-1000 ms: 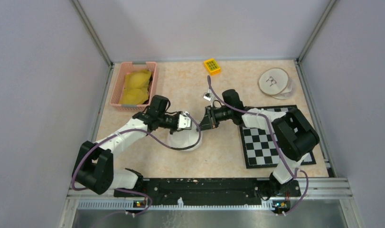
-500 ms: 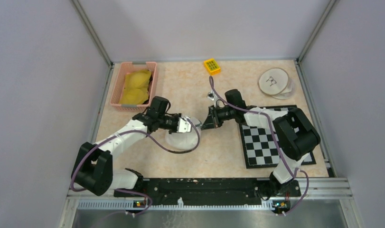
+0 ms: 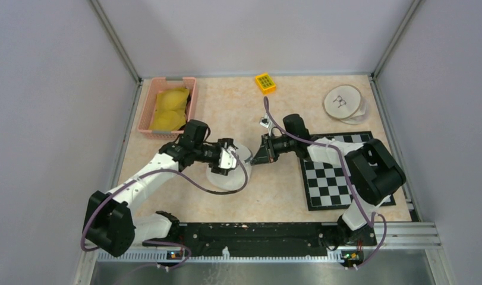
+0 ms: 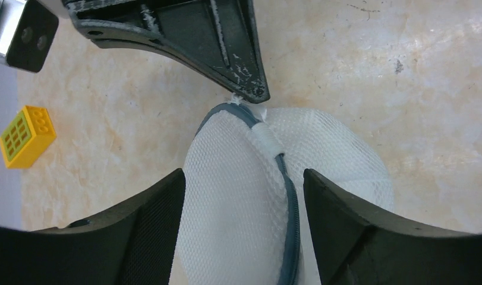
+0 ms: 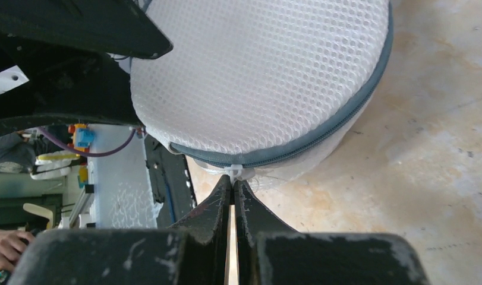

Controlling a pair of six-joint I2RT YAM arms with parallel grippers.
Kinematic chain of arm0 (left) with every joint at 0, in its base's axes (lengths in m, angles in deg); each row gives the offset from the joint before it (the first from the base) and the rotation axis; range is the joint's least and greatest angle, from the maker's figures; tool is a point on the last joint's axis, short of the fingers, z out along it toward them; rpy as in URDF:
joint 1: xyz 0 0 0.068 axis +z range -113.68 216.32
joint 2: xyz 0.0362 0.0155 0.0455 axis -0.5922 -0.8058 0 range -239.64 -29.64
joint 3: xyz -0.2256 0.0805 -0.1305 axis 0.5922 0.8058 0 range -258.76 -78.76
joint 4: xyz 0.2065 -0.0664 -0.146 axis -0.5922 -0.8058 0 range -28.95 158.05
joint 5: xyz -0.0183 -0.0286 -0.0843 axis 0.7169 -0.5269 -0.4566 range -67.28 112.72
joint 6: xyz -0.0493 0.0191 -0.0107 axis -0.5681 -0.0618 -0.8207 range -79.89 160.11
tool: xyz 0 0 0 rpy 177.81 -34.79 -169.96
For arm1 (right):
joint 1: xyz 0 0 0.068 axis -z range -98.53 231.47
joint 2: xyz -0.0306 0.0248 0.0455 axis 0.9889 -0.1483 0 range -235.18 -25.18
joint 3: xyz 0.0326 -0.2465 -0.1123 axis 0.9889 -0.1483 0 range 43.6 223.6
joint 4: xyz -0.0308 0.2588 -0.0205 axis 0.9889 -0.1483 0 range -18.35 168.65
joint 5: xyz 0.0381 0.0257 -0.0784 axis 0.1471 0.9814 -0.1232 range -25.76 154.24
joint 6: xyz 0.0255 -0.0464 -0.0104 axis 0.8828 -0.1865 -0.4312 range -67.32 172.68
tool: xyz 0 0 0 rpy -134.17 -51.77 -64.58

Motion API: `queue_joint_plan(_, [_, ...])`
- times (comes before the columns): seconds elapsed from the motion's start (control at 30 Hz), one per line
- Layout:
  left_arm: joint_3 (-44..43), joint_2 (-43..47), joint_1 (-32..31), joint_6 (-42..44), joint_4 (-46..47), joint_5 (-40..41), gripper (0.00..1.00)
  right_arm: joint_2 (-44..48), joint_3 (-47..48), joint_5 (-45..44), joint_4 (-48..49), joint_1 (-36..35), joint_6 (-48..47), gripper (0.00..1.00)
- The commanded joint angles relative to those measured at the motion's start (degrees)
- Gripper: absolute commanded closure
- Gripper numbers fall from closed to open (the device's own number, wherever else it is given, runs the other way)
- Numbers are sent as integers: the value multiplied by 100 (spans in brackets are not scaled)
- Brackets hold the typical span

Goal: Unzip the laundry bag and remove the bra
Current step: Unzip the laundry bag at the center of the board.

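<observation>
The laundry bag (image 3: 226, 176) is a round white mesh pouch with a grey-blue zipper (image 4: 289, 202), lying on the table between the two arms. My left gripper (image 4: 244, 173) is open, one finger on each side of the bag (image 4: 238, 196) and not squeezing it. My right gripper (image 5: 233, 181) is shut on the small white zipper pull (image 5: 234, 172) at the bag's edge, just under the zipper (image 5: 298, 145). From above, the right gripper (image 3: 254, 158) meets the bag's right side and the left gripper (image 3: 229, 159) hangs over it. The bra is hidden.
A pink basket (image 3: 144, 108) with yellow padded fabric (image 3: 170, 110) stands at the back left. A yellow block (image 3: 265, 82) lies at the back, round wooden discs (image 3: 343, 102) at the back right, and a checkerboard mat (image 3: 330, 178) at the right.
My left gripper has opened and let go of the bag. The bag has sunk a little toward the near side. The right gripper stays shut on the pull.
</observation>
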State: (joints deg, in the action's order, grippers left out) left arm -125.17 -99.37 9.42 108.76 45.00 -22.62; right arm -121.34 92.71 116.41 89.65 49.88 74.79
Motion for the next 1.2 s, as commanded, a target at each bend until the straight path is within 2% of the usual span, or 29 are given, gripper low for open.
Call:
queue_joint_plan(0.0, [-580, 87, -68, -1204, -516, 313, 22, 307, -102, 267, 396, -149, 87, 100])
queue_joint_plan(0.07, [-745, 101, -69, -1568, -699, 314, 21, 321, -155, 295, 444, -153, 120, 100])
queue_joint_plan(0.17, [-834, 220, -74, -2583, -614, 234, 20, 325, -209, 404, 555, -158, 219, 100])
queue_joint_plan(0.27, [-920, 194, -115, -3163, -598, 312, 23, 340, -234, 478, 641, -185, 304, 100])
queue_joint_plan(0.33, [-967, 49, -146, -3478, -608, 451, 29, 332, -226, 511, 676, -211, 346, 100])
queue_joint_plan(0.43, [-1030, -198, -238, -3723, -613, 472, 37, 322, -214, 523, 684, -224, 378, 100])
queue_joint_plan(0.7, [-1168, -751, -968, -3671, -584, 1145, 40, 265, -101, 497, 596, -224, 399, 100])
queue_joint_plan(0.73, [-1161, -834, -1002, -3673, -586, 1270, 43, 279, -99, 497, 608, -224, 399, 100])
queue_joint_plan(0.77, [-1160, -904, -1012, -3674, -594, 1407, 50, 282, -102, 492, 617, -224, 400, 100])
queue_joint_plan(0.9, [-1174, -1116, -1011, -3683, -599, 1924, 87, 360, -142, 462, 631, -147, 400, 100])
queue_joint_plan(0.97, [-1123, -1153, -1010, -3532, -411, 2036, 100, 390, -151, 451, 623, -53, 404, 100])
queue_joint_plan(1.17, [-1225, -1265, -1024, -2728, 474, 1513, 100, 467, -86, 533, 613, 357, 452, 100])
